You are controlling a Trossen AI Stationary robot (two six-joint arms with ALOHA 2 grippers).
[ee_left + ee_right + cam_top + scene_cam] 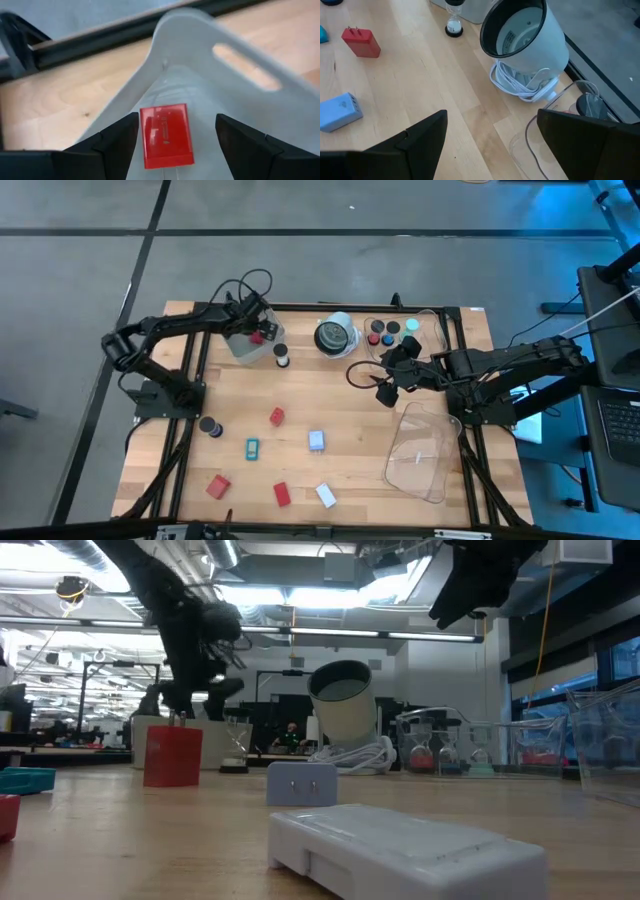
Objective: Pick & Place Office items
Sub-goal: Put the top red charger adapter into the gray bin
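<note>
Office items lie all over the wooden table (330,395), and one of them, a red block (166,134), now sits inside the clear tray (240,343) at the far left side of the table. The left gripper (262,317) hangs just above that tray. Its two fingers stand apart on each side of the red block and do not seem to touch it, so it holds nothing, as far as I can tell. To do this step well, I think the arm should lift straight up, so the fingers do not bump the tray's wall or drag the block back out. The right gripper (395,375) waits near the far right side of the table, open and empty. Going from big to small, the other things are these. A big empty clear tray (425,450) lies near the front right corner of the table. A white-and-black round thing (336,336) with a coiled white cord (520,85) stands near the middle of the far edge of the table. More red blocks (277,416), pale-blue blocks (316,440) and a teal block (252,448) lie out on the table's middle and front. Small sand timers (381,331) sit in another clear tray by the far right corner. One little sand timer (282,358) stands right beside the left tray and could get knocked.
</note>
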